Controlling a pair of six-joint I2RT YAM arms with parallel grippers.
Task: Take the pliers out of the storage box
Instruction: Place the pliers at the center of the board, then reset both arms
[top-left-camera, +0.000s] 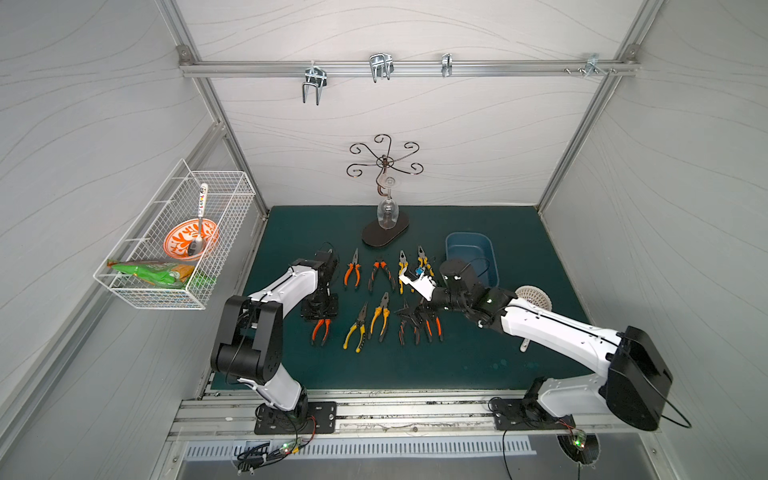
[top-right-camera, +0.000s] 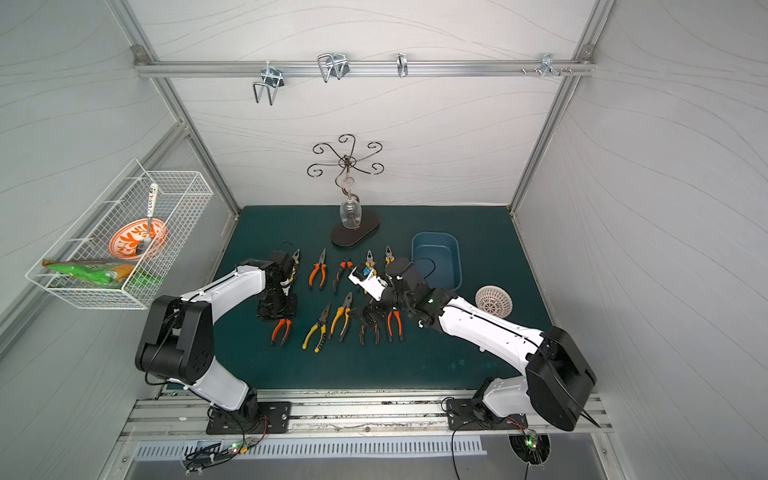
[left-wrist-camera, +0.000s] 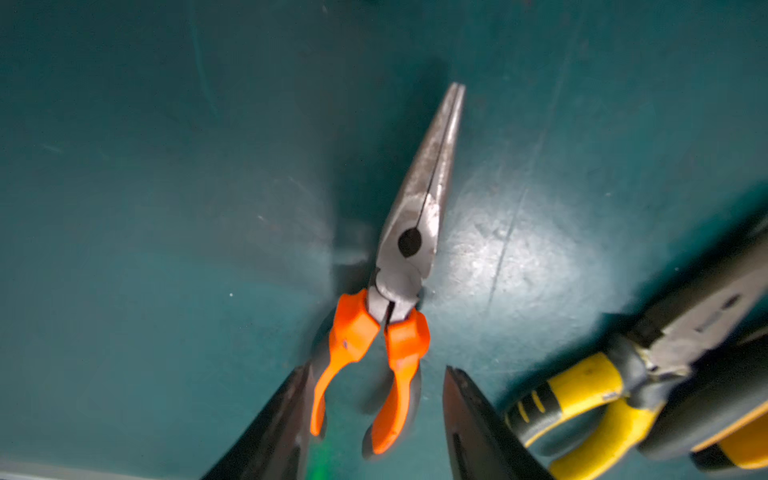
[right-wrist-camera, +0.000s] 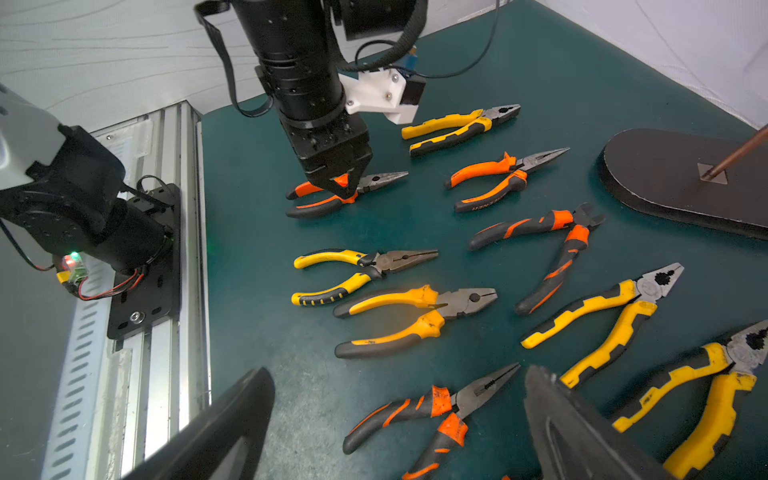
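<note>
The pliers (top-left-camera: 380, 318) lie out on the green mat (top-left-camera: 457, 365) in two rows, heads pointing toward the back wall. All those I can see are outside the box (top-left-camera: 471, 253), which stands at the back right, near the far row's end.

The left gripper (left-wrist-camera: 379, 368) points straight down at the near row's left end, over an orange pair (left-wrist-camera: 409, 249) with a long nose that lies flat on the mat. Its fingers (left-wrist-camera: 286, 424) stand part-way apart, one on either side of the orange handles. One is close against a handle and the other shows a strip of mat between, so nothing is clamped.

The right gripper (right-wrist-camera: 399, 372) hangs low over the near row's right end, spread wide and holding nothing, with a black-and-orange pair (right-wrist-camera: 419, 409) on the mat beneath it.

Behind the far row, about the middle, is a dark stand (top-left-camera: 382, 239) with a wine glass (top-left-camera: 387, 214) hanging upside down from it.
</note>
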